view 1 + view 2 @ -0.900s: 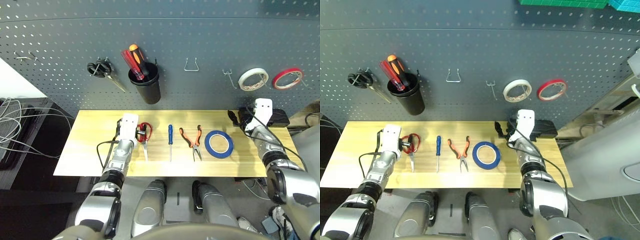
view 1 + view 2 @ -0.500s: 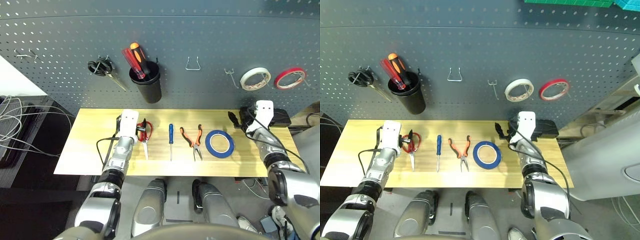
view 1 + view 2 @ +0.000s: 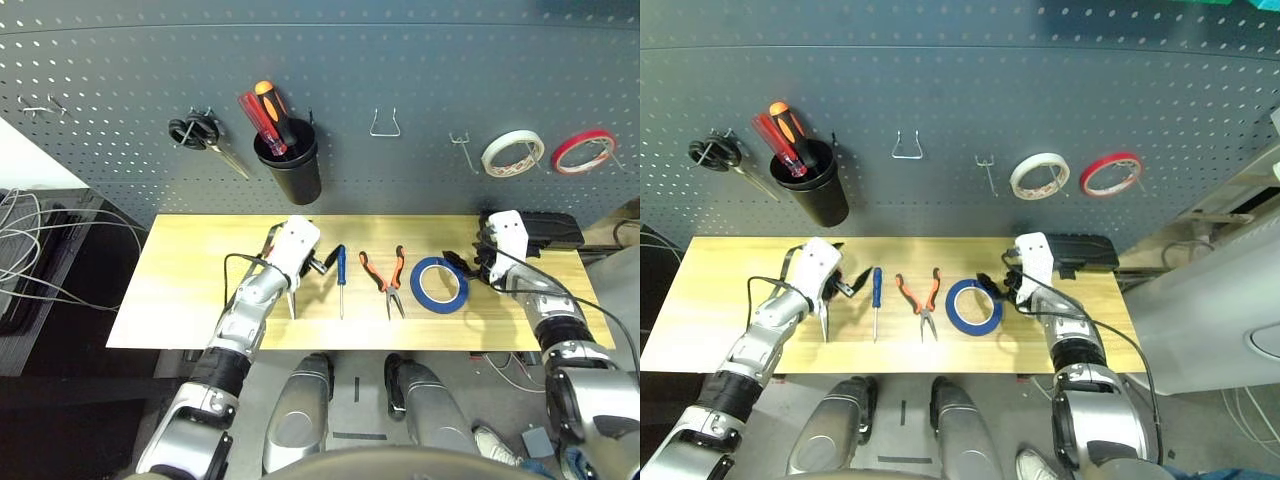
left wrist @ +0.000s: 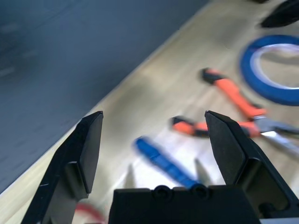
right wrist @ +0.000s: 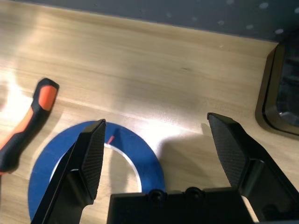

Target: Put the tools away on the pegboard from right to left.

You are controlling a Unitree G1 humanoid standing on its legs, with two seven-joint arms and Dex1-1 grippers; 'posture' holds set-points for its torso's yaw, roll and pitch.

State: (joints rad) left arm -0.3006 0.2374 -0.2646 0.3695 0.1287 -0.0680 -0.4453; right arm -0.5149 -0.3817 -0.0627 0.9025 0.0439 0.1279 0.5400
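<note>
Your landmark is the blue tape roll (image 3: 438, 284), lying flat on the counter (image 3: 180, 290) toward its right end. Your right gripper (image 5: 159, 154) hangs just to the right of that roll, its fingers (image 5: 88, 161) spread wide and grasping nothing; in the right wrist view the roll's rim lies between and below the fingers. Immediately left of the roll lie the pliers (image 3: 384, 281), orange-and-black handles toward the pegboard (image 3: 400, 60), jaws toward you. Left of them is the blue screwdriver (image 3: 340, 280), also lying front to back. Your left gripper (image 4: 154, 149) hovers just left of the screwdriver, well left of the roll, fingers (image 4: 86, 149) released and empty. The red scissors (image 3: 826, 300) sit under that left gripper, mostly hidden by it; you see the blades pointing toward you. All four tools are on the counter, none hung. Up the pegboard above the roll hang a white tape roll (image 3: 512, 152) and a red tape roll (image 3: 583, 150); further left along the board are a bare wire hook (image 3: 385, 124), a black cup (image 3: 290, 170) holding screwdrivers, and black scissors (image 3: 205, 140). A black box (image 3: 545, 228) sits on the counter behind and right of the blue roll.
</note>
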